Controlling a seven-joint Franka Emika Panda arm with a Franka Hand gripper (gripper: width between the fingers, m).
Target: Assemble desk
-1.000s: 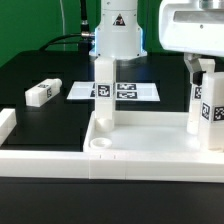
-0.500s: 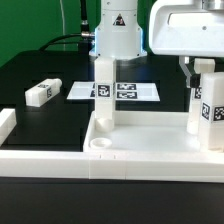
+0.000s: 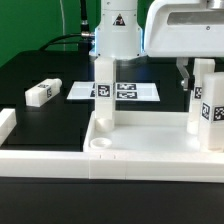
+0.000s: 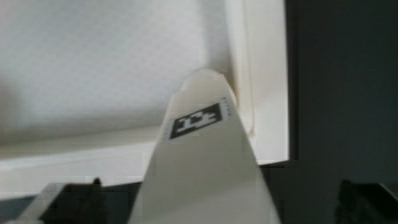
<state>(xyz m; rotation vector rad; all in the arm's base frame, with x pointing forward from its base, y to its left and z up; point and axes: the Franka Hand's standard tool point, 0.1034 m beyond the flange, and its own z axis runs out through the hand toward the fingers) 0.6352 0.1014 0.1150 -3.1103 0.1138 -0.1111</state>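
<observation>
The white desk tabletop [image 3: 150,135] lies rim-up at the front. One leg [image 3: 103,92] stands upright in its back left corner. At the exterior view's right stand two more upright legs, one taller in view [image 3: 212,105], one just behind it [image 3: 196,110]. A fourth leg [image 3: 42,92] lies loose on the black table. My gripper [image 3: 197,70] hangs open over the right legs. In the wrist view a tagged leg [image 4: 210,150] rises between my dark fingertips [image 4: 71,200], which stand apart from it, and the tabletop's corner rim [image 4: 262,90] lies below.
The marker board [image 3: 125,91] lies flat behind the tabletop. A low white border wall [image 3: 40,160] runs along the front left. The robot's white base [image 3: 117,35] stands at the back.
My gripper has stayed over the right legs. Its jaws stay open. The parts have not moved.
</observation>
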